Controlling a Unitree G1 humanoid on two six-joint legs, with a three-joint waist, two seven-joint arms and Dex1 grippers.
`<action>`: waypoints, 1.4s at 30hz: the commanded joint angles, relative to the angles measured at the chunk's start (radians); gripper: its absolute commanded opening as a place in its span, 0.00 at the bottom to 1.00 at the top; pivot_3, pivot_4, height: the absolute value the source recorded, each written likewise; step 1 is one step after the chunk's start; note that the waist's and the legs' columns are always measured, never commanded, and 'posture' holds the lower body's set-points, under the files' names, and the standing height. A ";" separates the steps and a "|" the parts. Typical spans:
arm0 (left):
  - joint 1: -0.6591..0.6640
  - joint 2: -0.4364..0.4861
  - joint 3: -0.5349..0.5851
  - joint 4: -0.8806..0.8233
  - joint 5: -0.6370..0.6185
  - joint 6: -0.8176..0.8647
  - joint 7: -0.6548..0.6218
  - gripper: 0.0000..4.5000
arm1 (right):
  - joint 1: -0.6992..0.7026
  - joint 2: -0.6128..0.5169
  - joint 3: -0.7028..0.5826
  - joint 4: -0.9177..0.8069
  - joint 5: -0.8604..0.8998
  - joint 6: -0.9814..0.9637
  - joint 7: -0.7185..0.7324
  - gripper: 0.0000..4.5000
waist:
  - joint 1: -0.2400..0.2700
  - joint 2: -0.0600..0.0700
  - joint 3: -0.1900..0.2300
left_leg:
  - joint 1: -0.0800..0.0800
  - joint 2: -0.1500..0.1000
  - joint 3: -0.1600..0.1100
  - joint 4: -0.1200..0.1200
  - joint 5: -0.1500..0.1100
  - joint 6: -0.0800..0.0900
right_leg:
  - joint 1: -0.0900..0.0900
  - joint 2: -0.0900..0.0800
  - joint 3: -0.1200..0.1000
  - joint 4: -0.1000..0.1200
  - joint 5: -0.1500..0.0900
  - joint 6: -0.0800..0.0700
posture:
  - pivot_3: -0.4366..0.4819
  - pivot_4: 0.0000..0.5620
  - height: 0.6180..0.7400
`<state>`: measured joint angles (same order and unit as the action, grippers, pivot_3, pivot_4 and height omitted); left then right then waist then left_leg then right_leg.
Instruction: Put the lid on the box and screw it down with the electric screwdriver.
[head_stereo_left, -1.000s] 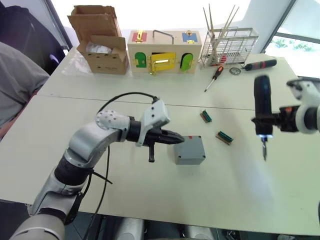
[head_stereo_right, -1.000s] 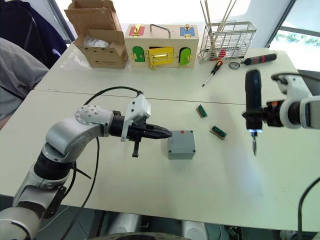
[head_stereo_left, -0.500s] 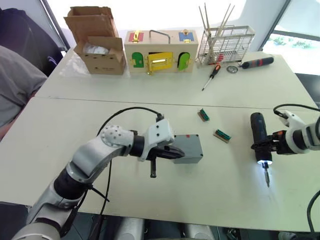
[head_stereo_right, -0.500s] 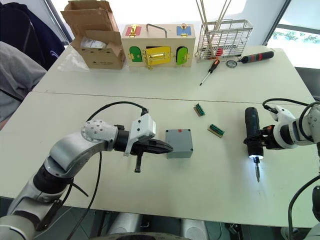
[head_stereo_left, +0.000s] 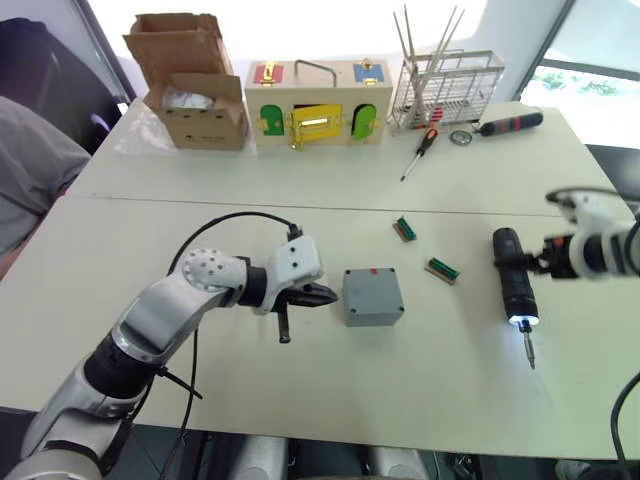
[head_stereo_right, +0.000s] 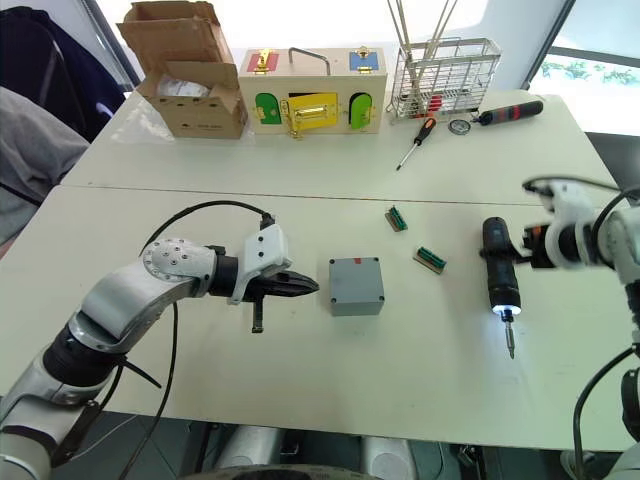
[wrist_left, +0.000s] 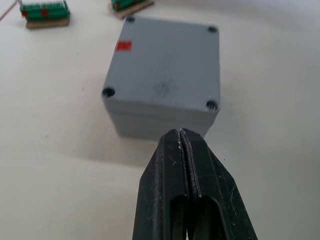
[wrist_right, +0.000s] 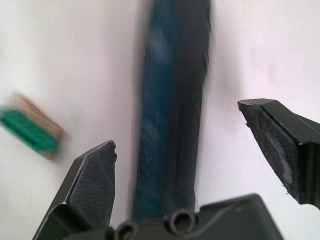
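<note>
No legible text or labels.

The box (wrist_left: 162, 75) is showing matt grey plastic, smooth, with a faint scuff on its lid (wrist_left: 167, 60) (a small red sticker is sitting near one corner). The screwdriver (head_stereo_left: 512, 283) is looking like dull black plastic, its thin bit gleaming like metal. The left claw (wrist_left: 186, 150) is showing black, slightly scratched fingers; the right claw's pads (wrist_right: 92, 187) are looking finely textured, like rubber. The worktop (head_stereo_left: 330, 400) is appearing smooth, pale and matt.
</note>
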<state>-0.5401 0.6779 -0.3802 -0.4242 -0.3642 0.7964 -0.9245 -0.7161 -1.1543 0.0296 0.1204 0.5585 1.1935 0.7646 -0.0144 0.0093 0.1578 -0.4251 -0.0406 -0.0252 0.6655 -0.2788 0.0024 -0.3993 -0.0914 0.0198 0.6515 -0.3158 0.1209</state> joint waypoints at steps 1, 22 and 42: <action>0.027 0.010 -0.026 0.002 0.028 -0.026 -0.013 0.00 | 0.090 -0.027 -0.099 -0.289 0.082 -0.117 0.143 1.00 | 0.002 -0.002 0.000 | 0.000 0.002 -0.001 0.000 0.000 0.000 | 0.000 0.002 -0.001 0.000 0.000 0.000 | 0.48 0.27 1.00; -0.092 -0.228 -0.089 0.333 0.155 -0.163 0.000 0.00 | 0.489 0.131 0.113 -0.827 -0.021 -0.237 0.092 1.00 | 0.026 -0.008 -0.002 | 0.000 0.000 -0.005 0.006 0.000 -0.001 | 0.004 0.002 0.000 0.000 0.000 0.001 | 0.48 0.27 1.00; -0.047 -0.230 0.045 0.368 0.156 -0.167 -0.003 0.00 | 0.424 0.020 0.164 -0.718 -0.211 -0.336 0.083 1.00 | 0.005 -0.008 -0.002 | 0.000 0.000 -0.005 0.006 0.000 -0.001 | 0.002 0.002 0.000 0.005 0.000 0.001 | 0.48 0.27 1.00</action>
<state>-0.5992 0.4395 -0.3564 0.0288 -0.1699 0.5964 -0.8992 -0.2661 -1.1520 0.1870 -0.6079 0.3794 0.9050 0.8489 -0.0093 0.0015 0.1558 -0.4254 -0.0403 -0.0299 0.6712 -0.2784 0.0014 -0.3976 -0.0895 0.0201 0.6561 -0.3154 0.1216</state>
